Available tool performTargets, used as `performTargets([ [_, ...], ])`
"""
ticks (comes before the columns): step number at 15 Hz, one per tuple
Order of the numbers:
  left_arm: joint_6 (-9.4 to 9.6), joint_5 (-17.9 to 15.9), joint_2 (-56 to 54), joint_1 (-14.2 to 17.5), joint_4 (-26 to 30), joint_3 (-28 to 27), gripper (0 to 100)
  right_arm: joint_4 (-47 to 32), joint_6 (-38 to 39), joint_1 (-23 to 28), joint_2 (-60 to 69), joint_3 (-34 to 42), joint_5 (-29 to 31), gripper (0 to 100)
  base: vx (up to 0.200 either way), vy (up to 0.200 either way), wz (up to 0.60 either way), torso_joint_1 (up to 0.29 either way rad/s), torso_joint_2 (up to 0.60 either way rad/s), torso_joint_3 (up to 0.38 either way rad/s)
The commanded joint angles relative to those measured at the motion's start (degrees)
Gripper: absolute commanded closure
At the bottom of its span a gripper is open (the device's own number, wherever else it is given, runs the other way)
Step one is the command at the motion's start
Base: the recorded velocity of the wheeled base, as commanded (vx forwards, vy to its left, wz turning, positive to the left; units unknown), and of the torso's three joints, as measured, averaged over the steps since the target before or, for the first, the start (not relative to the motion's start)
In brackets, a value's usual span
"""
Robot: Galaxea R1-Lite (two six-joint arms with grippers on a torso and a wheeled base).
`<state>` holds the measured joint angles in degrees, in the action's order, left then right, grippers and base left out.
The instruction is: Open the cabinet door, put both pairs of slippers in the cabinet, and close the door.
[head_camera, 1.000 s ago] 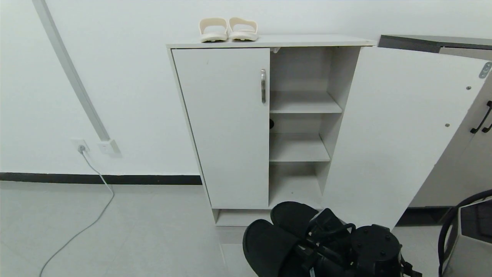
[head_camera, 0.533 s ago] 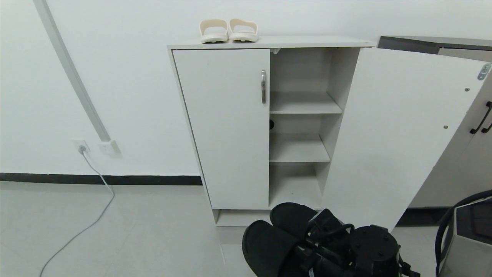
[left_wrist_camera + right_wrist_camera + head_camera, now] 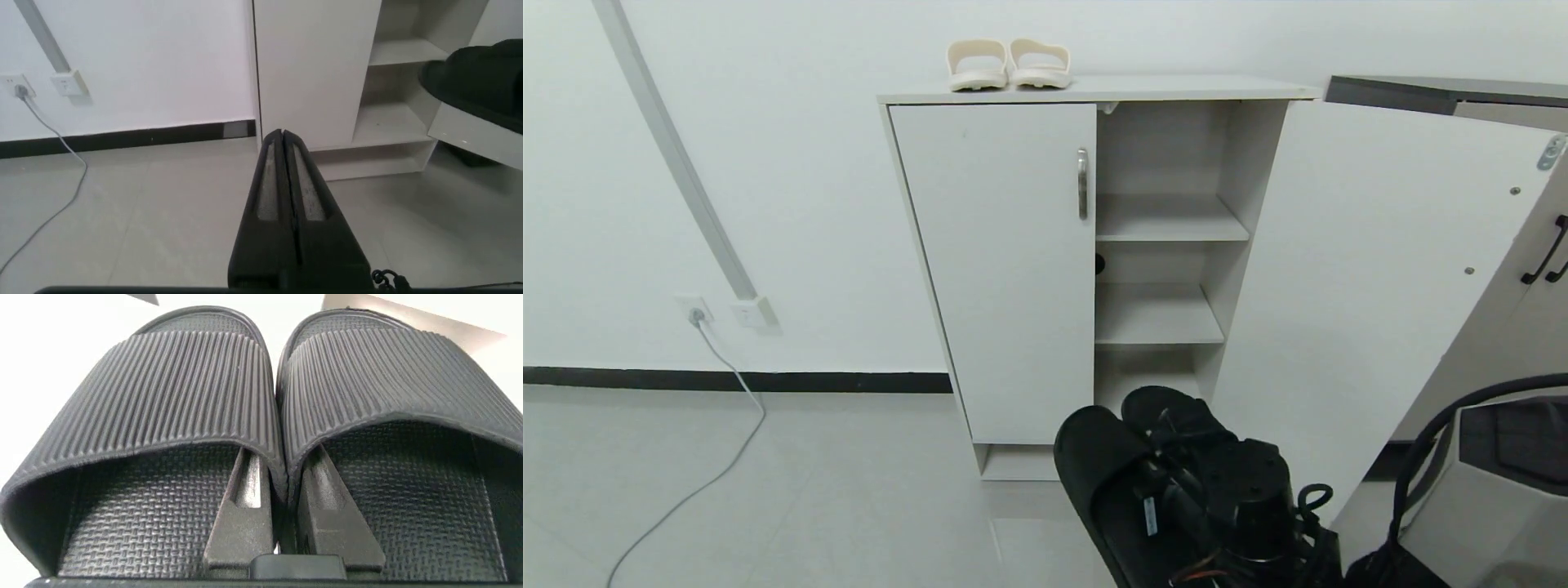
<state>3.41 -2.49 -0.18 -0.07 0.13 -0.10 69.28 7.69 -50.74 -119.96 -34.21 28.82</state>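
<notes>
Slippers of black ribbed rubber (image 3: 1107,457) hang pinched by inner edges in the right gripper (image 3: 280,469), before the lowest compartment (image 3: 1123,371) of the white cabinet (image 3: 996,269); best enter level, clear of the open door (image 3: 1347,286). Left gripper (image 3: 283,163) closed, empty.

Black all over on the pair of black ribbed rubber slippers (image 3: 196,384): fine parallel ridges run across both straps, and a tight woven-looking grid covers the footbeds. The right tool (image 3: 282,461) shows dark grey fingers (image 3: 245,498) against that grid. The left tool (image 3: 283,139) is black, its pads (image 3: 268,184) a speckled grey. The pair of plain cream slip-on slippers (image 3: 1008,64) has no pattern. The tall white wooden cabinet (image 3: 992,269) is flat matte white, its slim metal door handle (image 3: 1082,184) silver. Pale grey floor (image 3: 809,490), black skirting strip (image 3: 735,380), white wall (image 3: 792,163).
</notes>
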Motion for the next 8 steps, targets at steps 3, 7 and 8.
performTargets([
  [3, 0.01, 0.03, 0.18, -0.01, 0.04, 0.01, 100, -18.92, 10.76, -0.42, -0.89, -16.59, 11.52, 100, 0.0, 0.0, 0.0, 0.0, 0.0, 0.0],
  [7, 0.01, 0.03, 0.18, -0.01, 0.04, 0.01, 100, -20.24, 11.47, 0.38, -0.89, -17.12, 12.31, 100, 0.0, -0.15, 0.0, 0.004, 0.0, 0.002],
  [8, 0.01, 0.03, 0.18, -0.01, 0.04, 0.01, 100, -20.24, 11.38, 0.38, -0.89, -17.12, 12.31, 100, 0.0, -0.2, 0.0, 0.007, 0.01, 0.002],
])
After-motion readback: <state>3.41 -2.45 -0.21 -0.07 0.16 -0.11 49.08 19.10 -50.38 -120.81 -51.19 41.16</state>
